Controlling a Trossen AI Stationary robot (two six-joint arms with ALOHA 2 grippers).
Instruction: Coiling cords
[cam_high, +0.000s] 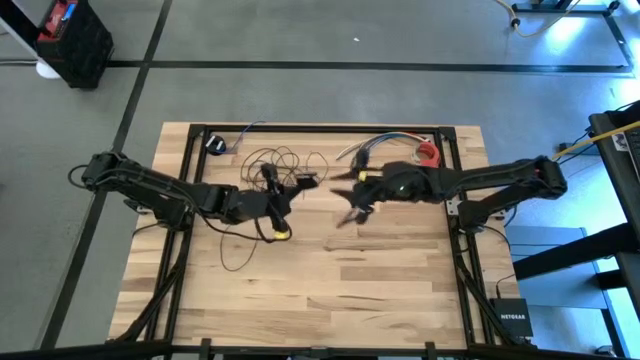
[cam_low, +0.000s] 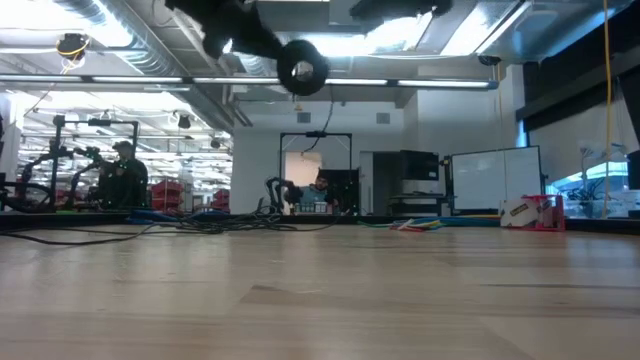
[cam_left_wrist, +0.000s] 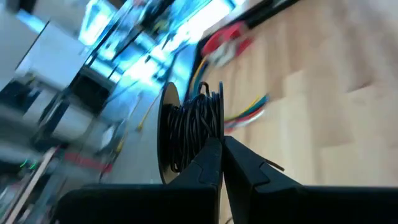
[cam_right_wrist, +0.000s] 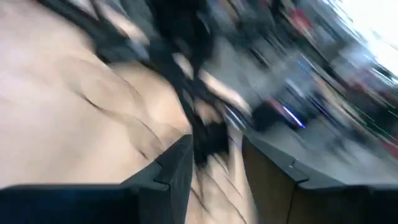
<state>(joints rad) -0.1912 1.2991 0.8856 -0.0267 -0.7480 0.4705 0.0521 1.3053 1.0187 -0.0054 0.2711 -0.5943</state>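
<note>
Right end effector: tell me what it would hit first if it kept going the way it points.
The right end effector, open, points toward the left end effector and the cords. Its wrist view shows a dark cord between its fingers, likely met first; depth is unclear.

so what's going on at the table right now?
Both arms are working over the back half of the wooden table on the cords, a thin dark wire lying in loose loops near the back edge. The left gripper is shut on a spool with dark wire wound on it, held up off the table. The right gripper is open near the middle, close to the spool. A bundle of multicoloured wires lies behind the right arm. Most of the wire is still uncoiled.
</note>
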